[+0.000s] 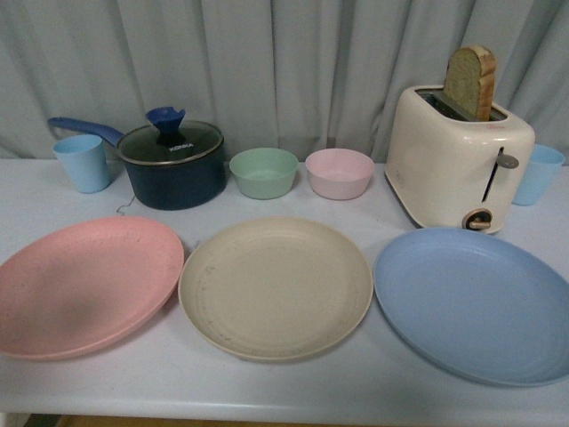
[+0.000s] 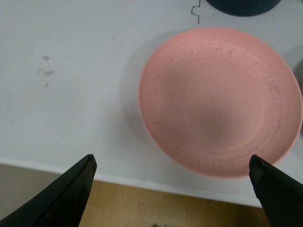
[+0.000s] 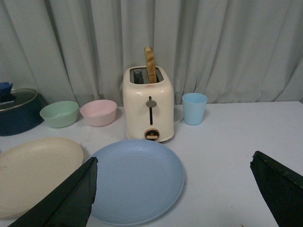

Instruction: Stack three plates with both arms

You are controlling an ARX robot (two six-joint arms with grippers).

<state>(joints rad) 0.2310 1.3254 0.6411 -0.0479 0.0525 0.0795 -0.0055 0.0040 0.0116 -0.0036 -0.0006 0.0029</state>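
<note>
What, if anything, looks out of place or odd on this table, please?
Nothing is spilled or broken. The bread slice leans slightly in the toaster, and faint dark smudges mark the table.

Of the left gripper point(image 2: 173, 157) two fingers point(image 2: 64, 198) show: plain black wedges with a smooth, matte surface, broad at the base and tapering along a slightly curved edge to a narrow, blunt tip. The right gripper point(image 3: 175, 158) has fingers point(image 3: 68, 201) of the same angular wedge form, very dark with a faint greenish cast in this light. A thin paler line runs along the upper edge of one of them, where its flat side face meets the top.
</note>
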